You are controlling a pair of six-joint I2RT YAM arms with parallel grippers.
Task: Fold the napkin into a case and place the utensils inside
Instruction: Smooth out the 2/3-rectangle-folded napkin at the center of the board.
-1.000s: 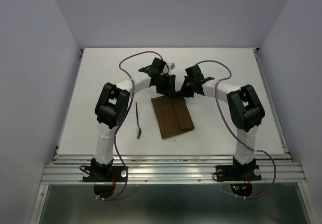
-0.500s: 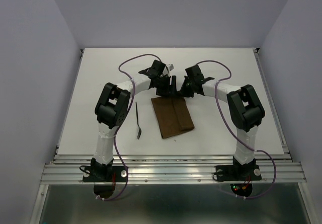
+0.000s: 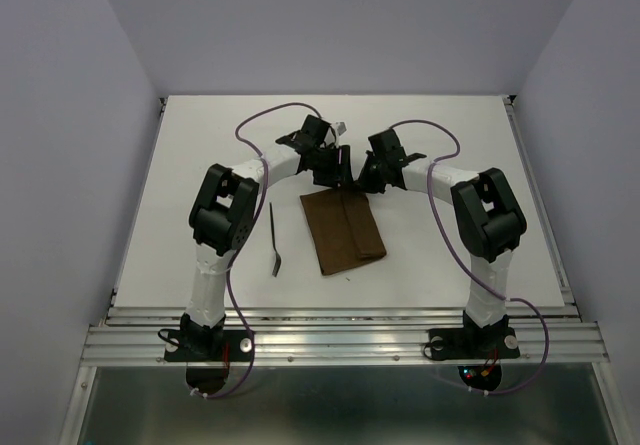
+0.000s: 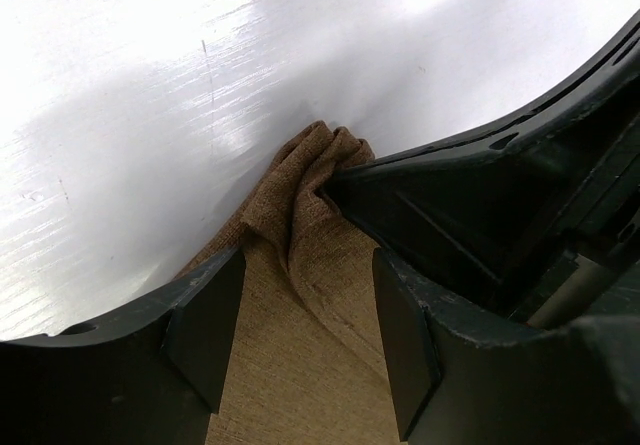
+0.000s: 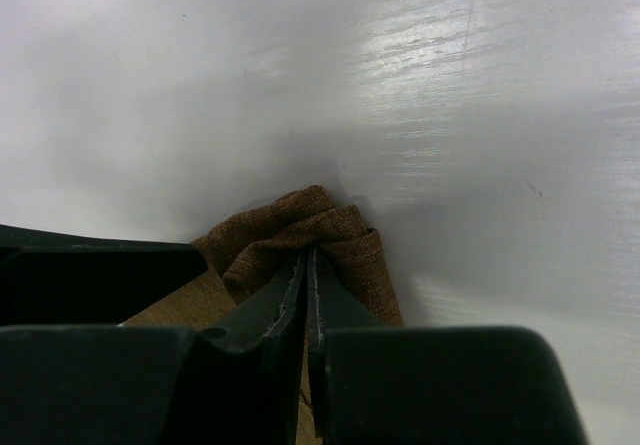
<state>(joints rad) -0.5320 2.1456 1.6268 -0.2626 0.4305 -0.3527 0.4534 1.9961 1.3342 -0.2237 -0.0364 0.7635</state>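
The white table has a faintly scuffed, glossy top, with pale lavender walls on three sides and a ribbed metal rail along its near edge. The brown napkin lies folded into a tilted rectangle at the middle, and a slim dark utensil lies apart on its left. At the napkin's far edge the left claw stands spread over the cloth, while the right claw is pinched onto a bunched fold of it.
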